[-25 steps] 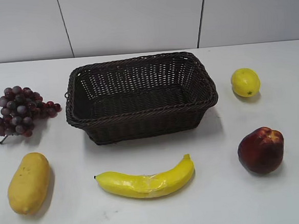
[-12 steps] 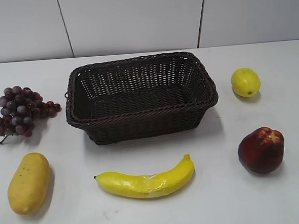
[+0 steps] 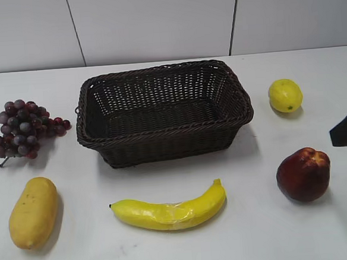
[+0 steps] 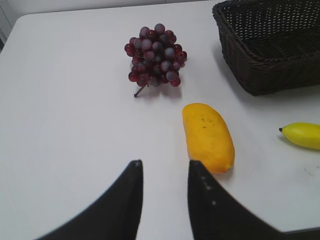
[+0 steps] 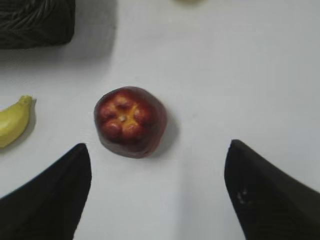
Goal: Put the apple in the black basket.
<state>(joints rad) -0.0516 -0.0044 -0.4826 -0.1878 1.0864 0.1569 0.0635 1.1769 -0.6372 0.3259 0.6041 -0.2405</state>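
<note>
**Setting: staged lab or test bench, not a lived-in room**

A plain white table (image 3: 170,249) fills the exterior view, its surface bare apart from a laid-out set of props. Behind it runs a blank pale wall (image 3: 154,24) of flat panels split by thin dark vertical seams. No windows, appliances or furniture in view. Items sit well apart from one another, spaced like a test layout: the black basket (image 3: 163,111) at centre, grapes (image 3: 21,128) and a mango-like yellow fruit (image 3: 33,212) on the left, a banana (image 3: 170,210) in front, a lemon (image 3: 285,95) and the apple (image 3: 303,174) on the right. Black gripper fingers (image 4: 200,200) show in both wrist views.
</note>
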